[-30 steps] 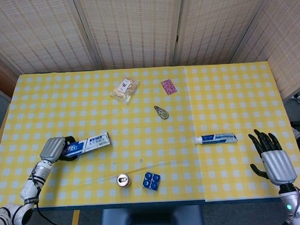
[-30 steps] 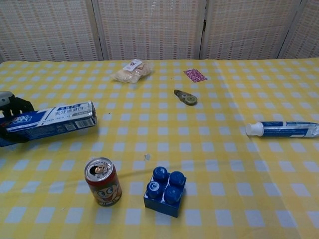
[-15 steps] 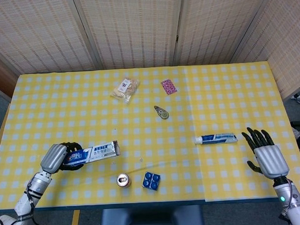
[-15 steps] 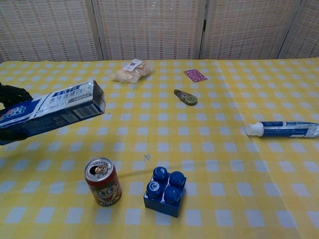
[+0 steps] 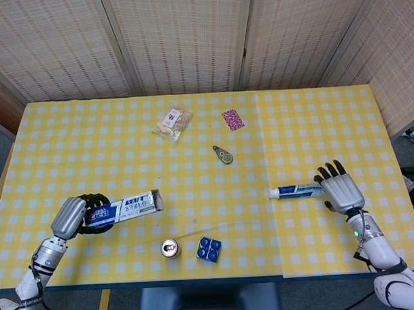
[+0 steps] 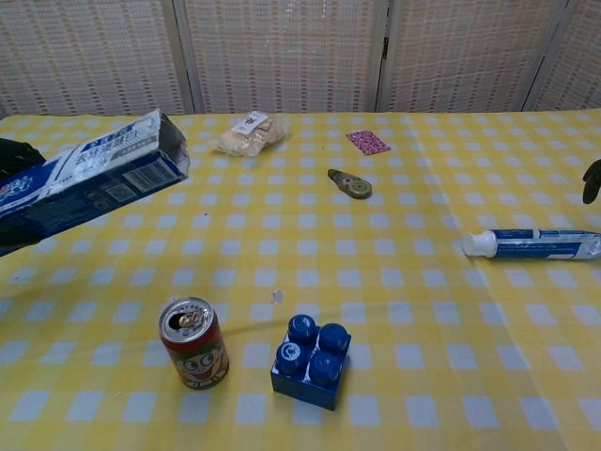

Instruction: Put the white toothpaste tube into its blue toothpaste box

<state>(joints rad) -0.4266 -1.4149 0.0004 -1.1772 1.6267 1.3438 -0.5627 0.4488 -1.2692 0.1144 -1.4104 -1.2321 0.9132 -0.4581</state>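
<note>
Left hand (image 5: 72, 215) grips the blue toothpaste box (image 5: 127, 206) by one end, holding it off the table (image 5: 301, 118) with the free end tilted upward and toward the middle. Right hand (image 5: 339, 188), fingers spread and holding nothing, sits just beside the flat end of the white toothpaste tube (image 5: 298, 190), which lies on the cloth at the right. Half a second ago that hand was further toward the near right corner; it has moved in beside the tube, and the box is raised higher.
</note>
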